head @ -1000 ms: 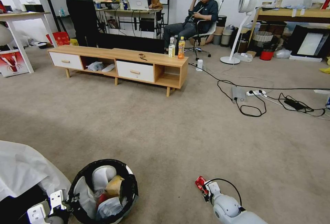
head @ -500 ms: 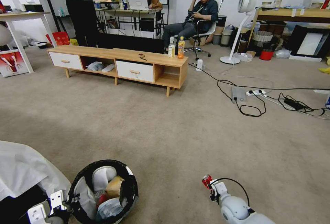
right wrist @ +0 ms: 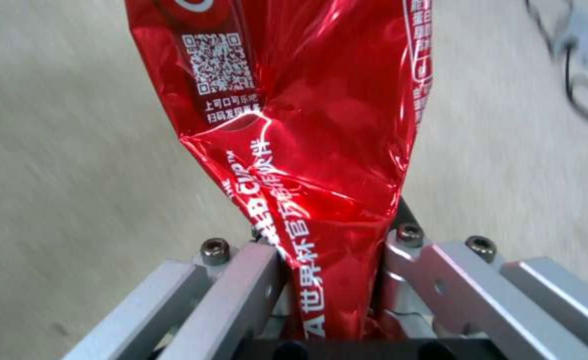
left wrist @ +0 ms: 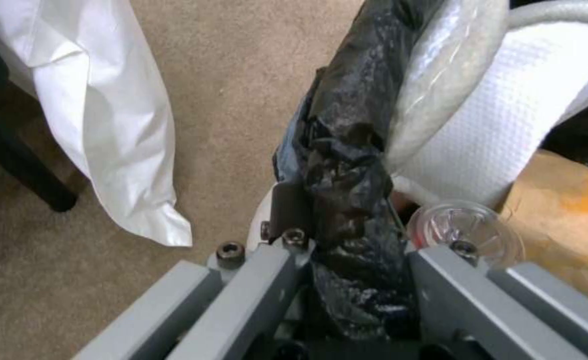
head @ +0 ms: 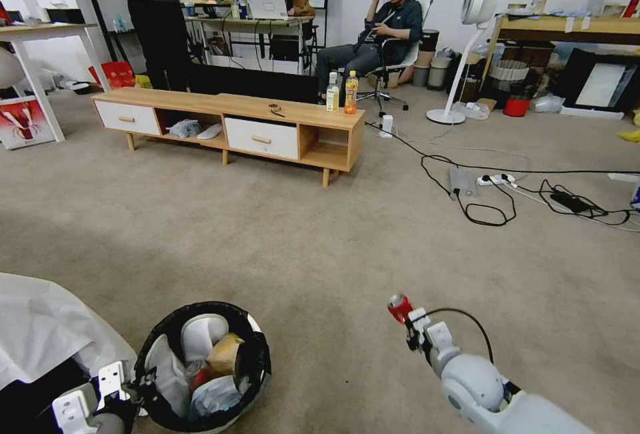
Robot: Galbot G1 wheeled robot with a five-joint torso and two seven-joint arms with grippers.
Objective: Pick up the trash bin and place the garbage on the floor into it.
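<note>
Garbage in hand is a crushed red soda can (right wrist: 307, 150), clamped at one end by the right pincer (head: 411, 323) and held clear of the floor (head: 320, 247). Its long axis runs straight out from the pincer, free end pointing forward and down. The trash bin (head: 257, 391), part full, hangs to the left, its bagged rim gripped by the left pincer (left wrist: 357, 280). The carry step appears underway; next, the can must swing over the bin's mouth.

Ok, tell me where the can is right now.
The crushed can is pinched in the right gripper, held above the carpet at the lower right of the head view, to the right of the bin in the left gripper.
</note>
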